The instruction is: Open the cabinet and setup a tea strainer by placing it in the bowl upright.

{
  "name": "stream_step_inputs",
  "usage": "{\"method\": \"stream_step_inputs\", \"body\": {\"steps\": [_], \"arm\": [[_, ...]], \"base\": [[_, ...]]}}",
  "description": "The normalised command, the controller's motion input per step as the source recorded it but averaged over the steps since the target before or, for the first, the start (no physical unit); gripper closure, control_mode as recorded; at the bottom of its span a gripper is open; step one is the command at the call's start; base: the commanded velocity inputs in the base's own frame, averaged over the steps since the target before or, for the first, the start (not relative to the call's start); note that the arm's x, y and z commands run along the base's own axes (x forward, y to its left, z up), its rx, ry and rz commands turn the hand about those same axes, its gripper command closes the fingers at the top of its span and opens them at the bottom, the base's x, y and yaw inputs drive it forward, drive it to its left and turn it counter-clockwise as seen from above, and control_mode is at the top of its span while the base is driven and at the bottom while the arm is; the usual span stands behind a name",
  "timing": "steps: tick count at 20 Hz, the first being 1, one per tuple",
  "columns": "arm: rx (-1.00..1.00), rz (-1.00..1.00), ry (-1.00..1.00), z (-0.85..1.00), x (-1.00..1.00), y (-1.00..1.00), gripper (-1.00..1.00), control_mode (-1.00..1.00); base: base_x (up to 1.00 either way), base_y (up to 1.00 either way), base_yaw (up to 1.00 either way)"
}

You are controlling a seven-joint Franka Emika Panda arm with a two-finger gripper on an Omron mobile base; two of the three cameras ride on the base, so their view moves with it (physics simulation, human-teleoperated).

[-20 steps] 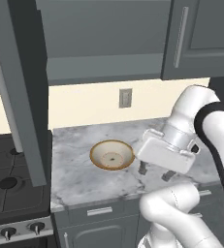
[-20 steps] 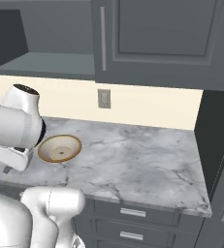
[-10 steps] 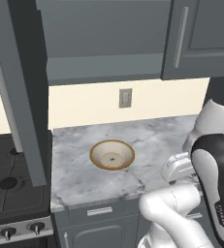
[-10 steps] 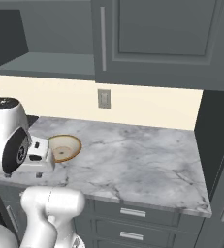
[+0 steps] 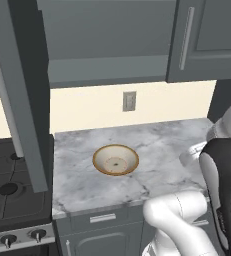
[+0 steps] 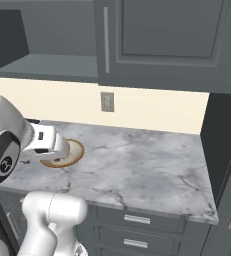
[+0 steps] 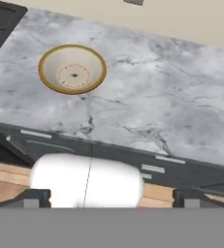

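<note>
Arm folded back low over the near counter edge, wrist [image 6: 44, 142] turned toward the marble counter [image 6: 137, 160]. Gripper [image 7: 111, 196] with jaws spread wide, nothing between them; finger tips [image 7: 36, 196] far apart at the bottom of the hand view. Bowl [image 5: 115, 160] ahead of the gripper and to its left, upright on the counter, well apart from the fingers, holding nothing. Broad bare marble ahead and to the right of the gripper, out to the cream wall with its outlet [image 5: 129, 101]. Cabinet [image 5: 107, 40] overhead, left door [image 5: 19, 95] swung out and hanging edge-on beyond the bowl's left side; right door handle [image 5: 186, 37] above. Stovetop [image 5: 9, 185] past the counter's left edge. Drawer fronts [image 7: 147, 167] directly beneath the gripper.
</note>
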Motion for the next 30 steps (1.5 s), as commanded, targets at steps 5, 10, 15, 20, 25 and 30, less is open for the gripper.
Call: {"method": "stream_step_inputs", "body": {"steps": [5,10,15,20,25,30], "arm": [[0.03,-0.21,-0.29,0.89,0.01,-0.18,-1.00,-1.00],[0.11,-0.12,-0.69,0.32,-0.06,-0.15,-1.00,-1.00],[0.03,-0.01,-0.47,0.65,0.00,-0.06,-1.00,-1.00],[-0.07,-0.02,-0.17,0.63,0.04,-0.31,-1.00,-1.00],[0.00,-0.03,0.00,0.99,0.00,-0.17,-1.00,-1.00],[0.03,-0.01,0.16,0.56,0.05,-0.01,-1.00,-1.00]], "base": [[0.00,0.00,0.00],[0.00,0.00,0.00],[0.00,0.00,0.00],[0.00,0.00,0.00],[0.00,0.00,0.00],[0.00,0.00,0.00]]}}
